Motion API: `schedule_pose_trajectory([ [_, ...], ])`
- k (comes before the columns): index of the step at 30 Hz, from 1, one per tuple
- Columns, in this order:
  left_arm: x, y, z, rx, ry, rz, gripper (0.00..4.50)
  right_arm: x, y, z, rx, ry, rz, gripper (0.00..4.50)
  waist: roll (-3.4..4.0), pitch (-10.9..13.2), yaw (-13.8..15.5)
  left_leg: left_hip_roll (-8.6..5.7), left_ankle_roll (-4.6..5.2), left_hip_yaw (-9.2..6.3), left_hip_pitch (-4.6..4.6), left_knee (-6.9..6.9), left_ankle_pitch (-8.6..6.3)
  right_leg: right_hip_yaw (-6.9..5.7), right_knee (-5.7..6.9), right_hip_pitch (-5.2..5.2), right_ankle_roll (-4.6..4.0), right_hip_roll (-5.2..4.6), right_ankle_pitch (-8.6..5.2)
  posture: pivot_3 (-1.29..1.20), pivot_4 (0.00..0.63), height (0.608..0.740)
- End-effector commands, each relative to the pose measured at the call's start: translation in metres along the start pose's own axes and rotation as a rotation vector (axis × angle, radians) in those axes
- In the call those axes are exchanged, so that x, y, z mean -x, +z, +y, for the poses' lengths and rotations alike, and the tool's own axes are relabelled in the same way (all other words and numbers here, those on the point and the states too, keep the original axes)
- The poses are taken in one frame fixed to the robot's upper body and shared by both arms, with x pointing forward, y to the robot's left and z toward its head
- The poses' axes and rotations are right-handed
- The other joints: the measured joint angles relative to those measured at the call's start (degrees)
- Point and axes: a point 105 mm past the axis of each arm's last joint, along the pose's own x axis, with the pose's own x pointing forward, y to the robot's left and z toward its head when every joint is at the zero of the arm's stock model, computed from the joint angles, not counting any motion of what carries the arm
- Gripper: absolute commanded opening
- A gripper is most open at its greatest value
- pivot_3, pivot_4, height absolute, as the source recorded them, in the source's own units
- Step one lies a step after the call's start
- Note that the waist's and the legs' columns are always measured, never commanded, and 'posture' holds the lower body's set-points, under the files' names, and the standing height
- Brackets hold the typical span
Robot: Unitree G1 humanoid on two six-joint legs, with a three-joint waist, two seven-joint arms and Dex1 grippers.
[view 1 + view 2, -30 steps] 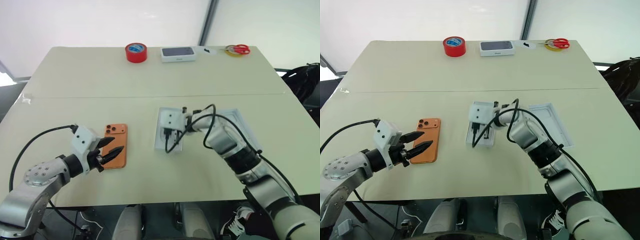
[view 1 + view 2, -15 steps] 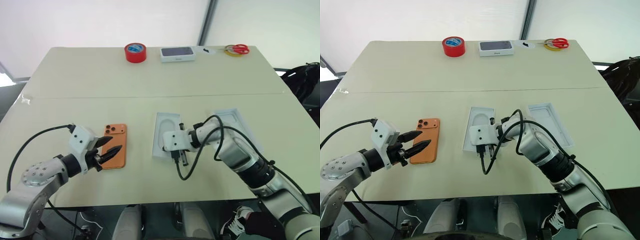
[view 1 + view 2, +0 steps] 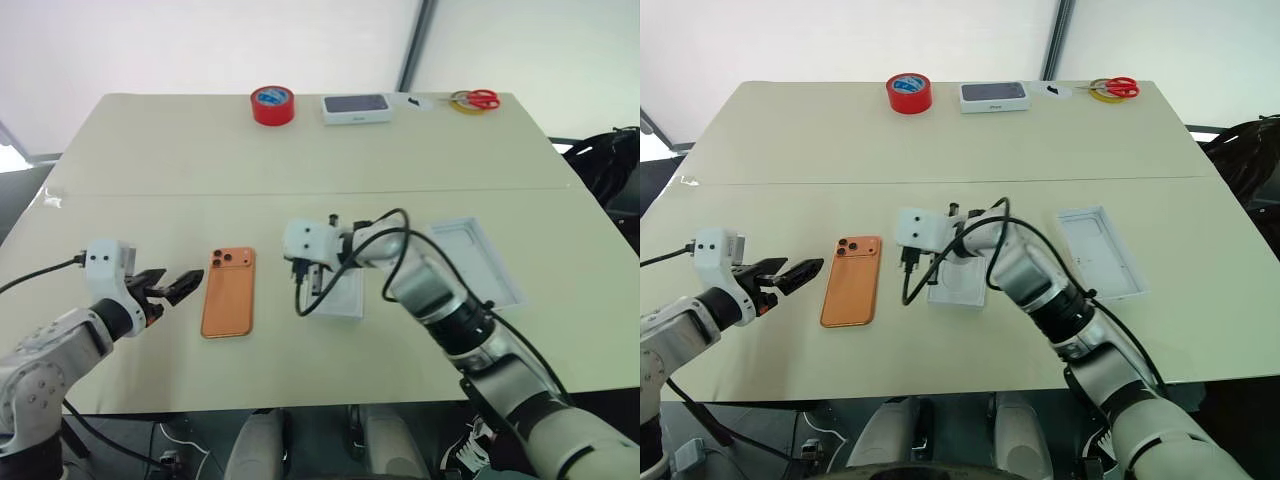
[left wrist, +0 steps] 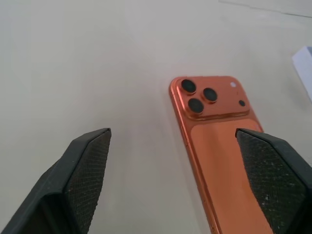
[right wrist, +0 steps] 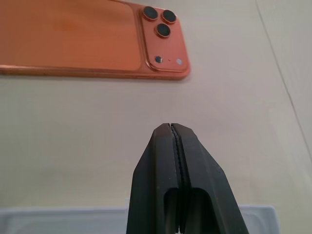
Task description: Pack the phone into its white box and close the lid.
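The broad, pale cream rectangular surface (image 3: 150, 160) carries everything, and the flat orange smartphone with rounded corners (image 3: 228, 291) serves here as the landmark. It lies camera side up on the near half of the surface, its raised lens block at the far end.

Well to the right of the phone, near the right edge, lies the shallow white rectangular lid (image 3: 476, 260), its plain moulded inside facing up. Between lid and phone, closer to the phone, sits the shallow white cardboard box tray (image 3: 338, 293), partly covered by the right arm and its black cable.

Far beyond the phone, along the far edge, are a red roll of tape (image 3: 272, 105), a small white box with a dark top (image 3: 356, 108) and, farthest right, red-handled scissors (image 3: 478, 98) lying on a yellow ring.

The left end effector (image 3: 175, 287) hangs just to the left of the phone, apart from it, its two black fingers spread wide and holding nothing; in the left wrist view the phone (image 4: 219, 141) lies ahead between the fingertips (image 4: 90, 161) (nearer to the other one, without touching it).

The right end effector (image 5: 171, 127) is just to the right of the phone, above the left rim of the box tray (image 5: 58, 217); its fingers are pressed together with nothing between them, the tip pointing toward the phone's camera end (image 5: 163, 36) but clear of it.
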Motion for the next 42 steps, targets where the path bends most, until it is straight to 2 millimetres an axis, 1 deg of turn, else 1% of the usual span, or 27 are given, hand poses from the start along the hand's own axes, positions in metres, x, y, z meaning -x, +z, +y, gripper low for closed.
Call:
schedule_pose_trajectory([
  [1,0.001,-0.01,-0.005,0.036,-0.022,0.091,4.42,-0.01,0.011,0.002,0.042,0.0,-0.001,0.0,0.0,0.0,-0.13,0.0,0.0,0.0,0.0,0.0,0.0,0.0,0.01,-0.01,0.0,0.0,0.0,0.0,0.15,0.732],
  [5,-0.003,-0.024,-0.021,0.072,-0.098,0.194,4.42,-0.024,0.012,0.014,0.083,0.052,0.025,0.0,0.0,0.0,-0.01,0.0,-0.03,-0.01,0.01,-0.01,0.01,0.0,0.02,0.0,-0.01,0.0,-0.01,0.0,0.15,0.732],
  [9,-0.009,-0.03,-0.035,0.102,-0.153,0.23,4.42,-0.031,0.011,0.021,0.129,0.087,0.037,0.0,0.01,-0.01,0.03,-0.03,-0.04,-0.01,0.04,-0.01,0.02,0.01,0.02,0.03,-0.01,-0.01,0.0,0.0,0.15,0.732],
  [18,-0.021,-0.037,-0.071,0.181,-0.308,0.249,4.42,-0.033,0.011,0.029,0.157,0.123,0.027,0.0,0.04,-0.1,0.33,-0.08,-0.07,-0.06,0.15,-0.01,0.03,-0.01,0.0,0.21,-0.07,-0.06,-0.04,0.0,0.15,0.732],
  [24,-0.024,-0.037,-0.083,0.188,-0.363,0.252,4.42,-0.032,0.011,0.032,0.144,0.129,0.024,0.0,0.04,-0.12,0.3,-0.13,-0.07,-0.09,0.23,-0.01,0.02,-0.04,0.0,0.29,-0.15,-0.12,-0.09,0.0,0.15,0.732],
  [31,-0.022,-0.029,-0.084,0.226,-0.399,0.221,4.42,-0.032,0.01,0.033,0.132,0.129,0.021,0.0,0.02,-0.13,0.07,-0.15,-0.07,-0.11,0.26,-0.01,0.02,-0.05,-0.01,0.34,-0.16,-0.15,-0.09,0.0,0.15,0.732],
  [42,-0.019,-0.022,-0.061,0.26,-0.317,0.203,4.42,-0.033,0.009,0.035,0.104,0.133,0.024,0.0,0.02,-0.13,-0.11,-0.12,-0.07,-0.1,0.26,-0.05,0.02,-0.06,-0.01,0.29,-0.17,-0.12,-0.1,0.0,0.15,0.732],
])
